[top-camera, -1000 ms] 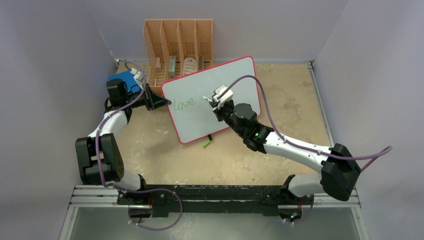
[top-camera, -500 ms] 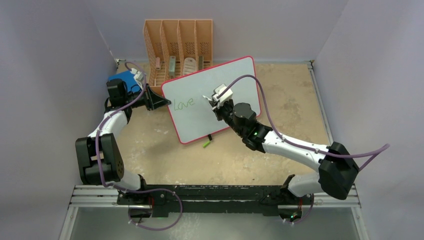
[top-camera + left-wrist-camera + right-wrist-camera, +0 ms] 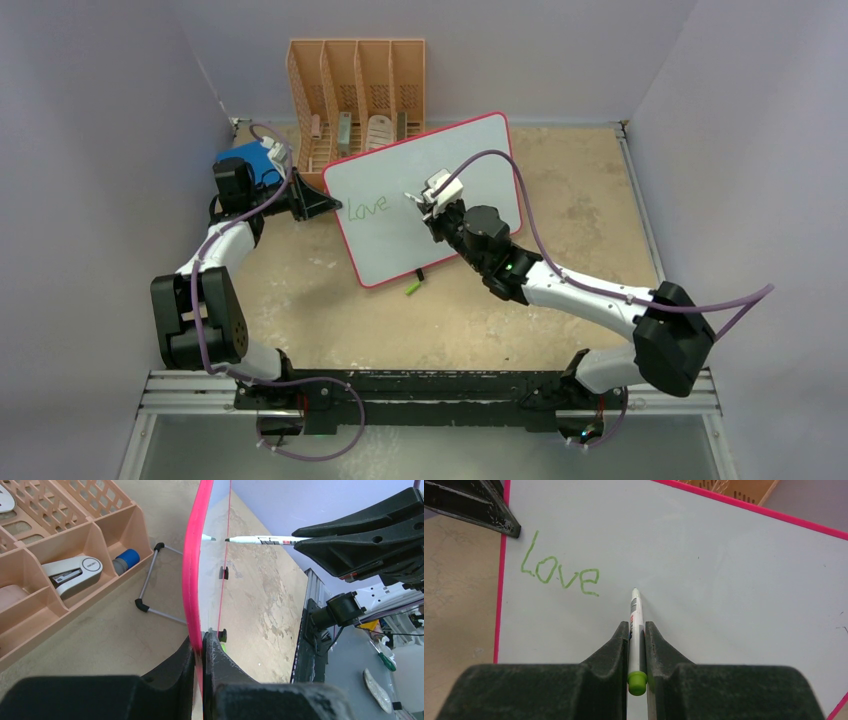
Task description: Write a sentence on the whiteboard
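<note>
The whiteboard (image 3: 400, 240) stands tilted on the table, its pink rim (image 3: 192, 580) pinched at the left edge by my shut left gripper (image 3: 202, 641) (image 3: 322, 204). Of the sentence, one green word, "Love" (image 3: 560, 575) (image 3: 367, 207), shows near the board's upper left. My right gripper (image 3: 637, 626) (image 3: 428, 203) is shut on a white marker (image 3: 636, 615) with a green end. The marker's tip (image 3: 227, 539) hovers just off the board face (image 3: 734, 570), a little right of and below "Love".
An orange desk organiser (image 3: 357, 90) stands behind the board and holds a stapler (image 3: 72, 570). A blue book (image 3: 250, 160) lies at the far left. A green marker cap (image 3: 412, 288) lies by the board's front black foot (image 3: 419, 273). A wire stand (image 3: 150, 587) props the board's back.
My right arm has eased slightly left, carrying the marker a little nearer to "Love". The left arm and the board have not moved.
</note>
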`<state>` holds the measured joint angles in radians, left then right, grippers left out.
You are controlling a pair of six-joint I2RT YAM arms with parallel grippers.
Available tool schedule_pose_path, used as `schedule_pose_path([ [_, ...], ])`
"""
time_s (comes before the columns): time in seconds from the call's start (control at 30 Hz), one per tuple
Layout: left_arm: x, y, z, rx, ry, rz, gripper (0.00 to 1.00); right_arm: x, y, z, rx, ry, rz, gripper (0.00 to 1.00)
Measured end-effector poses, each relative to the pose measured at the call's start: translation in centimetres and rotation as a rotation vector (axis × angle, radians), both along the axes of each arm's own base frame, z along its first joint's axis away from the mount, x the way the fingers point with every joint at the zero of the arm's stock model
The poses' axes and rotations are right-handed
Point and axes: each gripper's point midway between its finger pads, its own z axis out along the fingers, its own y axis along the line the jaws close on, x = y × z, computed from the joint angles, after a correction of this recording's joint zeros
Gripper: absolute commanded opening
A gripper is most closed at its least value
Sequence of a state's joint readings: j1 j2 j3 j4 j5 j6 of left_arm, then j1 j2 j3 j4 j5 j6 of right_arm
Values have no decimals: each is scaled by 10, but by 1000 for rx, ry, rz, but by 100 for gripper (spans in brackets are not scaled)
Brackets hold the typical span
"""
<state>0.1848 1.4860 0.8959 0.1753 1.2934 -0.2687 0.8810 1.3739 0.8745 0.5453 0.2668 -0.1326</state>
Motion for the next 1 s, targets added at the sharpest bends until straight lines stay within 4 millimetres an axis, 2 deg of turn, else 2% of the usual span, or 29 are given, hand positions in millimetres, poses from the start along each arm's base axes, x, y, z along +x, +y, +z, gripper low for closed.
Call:
schedule_pose_path([
  [1.0,0,0,0,1,0,3,0,2,2,-6,-10,8,2,0],
])
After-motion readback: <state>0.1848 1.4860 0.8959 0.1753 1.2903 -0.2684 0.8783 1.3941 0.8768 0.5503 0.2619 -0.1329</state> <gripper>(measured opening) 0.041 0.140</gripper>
